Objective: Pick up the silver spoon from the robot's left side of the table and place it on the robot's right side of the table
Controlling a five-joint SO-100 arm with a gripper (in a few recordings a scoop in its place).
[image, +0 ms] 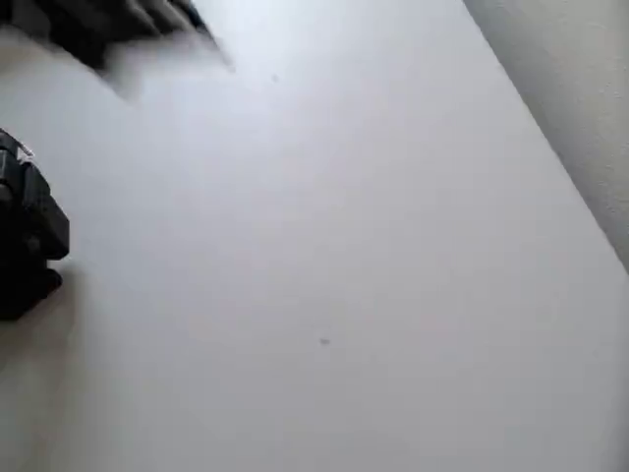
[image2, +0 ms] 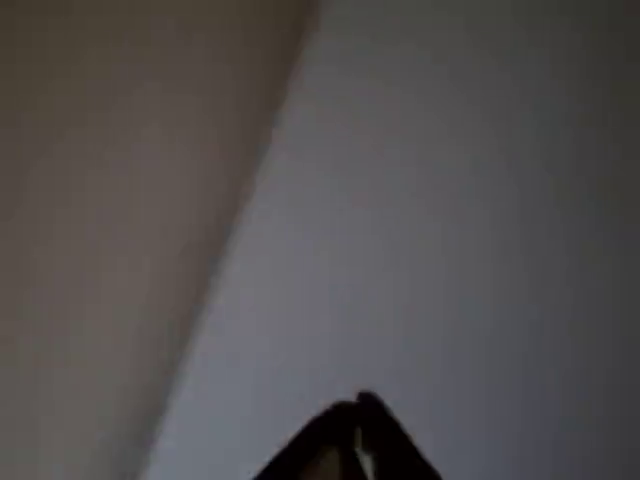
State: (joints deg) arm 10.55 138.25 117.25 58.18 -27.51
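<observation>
At the left edge of the overhead view, a black block of the arm (image: 29, 231) is sitting over the white table (image: 334, 246), its lower part cut off by the frame. Above it, at the top left corner, a dark smeared shape is blurring across the surface; it is probably more of the arm in motion, though that cannot be told for sure. Across the middle the tabletop is lying bare but for two tiny specks, and at the right its straight edge is running diagonally down against the grey floor (image: 580, 88).

In the wrist view, a dim beige band is filling the left, meeting a grey-white surface along a slanted line; which side is table and which is floor is hard to judge in the poor light. At the bottom centre the gripper (image2: 358, 440) is showing as a dark pointed tip. Its fingertips appear pressed together with only a thin pale seam between them, and nothing can be made out in their hold, though the murk leaves that uncertain.

The silver spoon cannot be made out anywhere in these pictures, so its place cannot be told. The step in hand is likely the search and approach: the arm would do well to slow down until the picture sharpens, find the spoon, then open the pincer before lowering across the slim handle.
</observation>
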